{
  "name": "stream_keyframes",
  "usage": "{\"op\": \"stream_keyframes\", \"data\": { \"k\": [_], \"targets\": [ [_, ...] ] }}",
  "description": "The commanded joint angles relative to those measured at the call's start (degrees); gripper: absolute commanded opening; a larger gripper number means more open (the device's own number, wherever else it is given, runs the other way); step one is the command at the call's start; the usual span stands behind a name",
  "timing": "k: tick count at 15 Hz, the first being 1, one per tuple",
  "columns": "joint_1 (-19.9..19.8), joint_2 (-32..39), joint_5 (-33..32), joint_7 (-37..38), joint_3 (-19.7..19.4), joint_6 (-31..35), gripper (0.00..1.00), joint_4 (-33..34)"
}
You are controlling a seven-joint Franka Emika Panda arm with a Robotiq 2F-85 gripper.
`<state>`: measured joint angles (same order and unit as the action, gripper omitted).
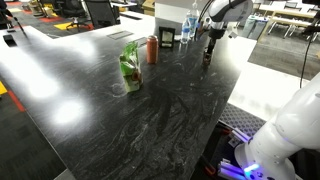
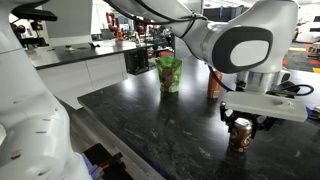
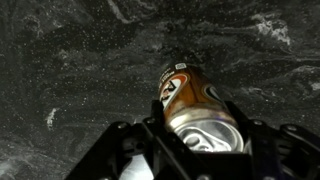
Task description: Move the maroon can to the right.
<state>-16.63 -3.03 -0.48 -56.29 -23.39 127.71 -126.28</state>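
Observation:
The maroon can (image 3: 195, 105) is a short dark brown can with a silver top. It sits between my gripper's (image 3: 200, 150) two fingers, which press on its sides. In both exterior views the gripper (image 2: 240, 122) (image 1: 209, 44) points straight down over the can (image 2: 240, 137) (image 1: 208, 54), which is upright at or just above the black marble table (image 2: 150, 125). I cannot tell whether it touches the table. The can is near the table edge, away from the other items.
A taller orange-red can (image 1: 152, 48) (image 2: 213, 85) and a green crinkled bag (image 1: 130, 66) (image 2: 168, 72) stand on the table. Water bottles (image 1: 190, 25) and a box (image 1: 166, 37) stand at the far end. The table edge (image 1: 235, 90) is close to the gripper.

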Motion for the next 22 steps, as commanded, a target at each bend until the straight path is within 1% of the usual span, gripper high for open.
{"op": "stream_keyframes", "data": {
  "k": [1,2,3,5,8,11,15,18,22],
  "targets": [
    [-1.3,0.8,-0.37,-2.85,0.58,3.82,0.5,0.0],
    [-1.31,0.68,-0.44,-3.12,0.67,4.36,0.88,-0.24],
    [-1.31,0.61,-0.48,-3.36,0.73,4.72,0.89,-0.32],
    [-1.28,0.14,-0.45,-3.7,0.76,5.16,0.99,-0.67],
    [-1.13,-0.92,-1.14,-2.88,0.99,4.66,1.0,-1.14],
    [-0.93,-2.19,-2.84,-1.38,1.54,2.43,1.0,-0.9],
    [-0.65,-5.11,-8.67,2.67,2.61,-2.89,1.0,-0.15],
    [-0.22,-8.11,-11.13,4.9,3.43,-7.3,1.0,-0.06],
    [0.26,-12.33,-13.63,7.45,4.25,-9.93,1.0,-0.69]
  ]
}}
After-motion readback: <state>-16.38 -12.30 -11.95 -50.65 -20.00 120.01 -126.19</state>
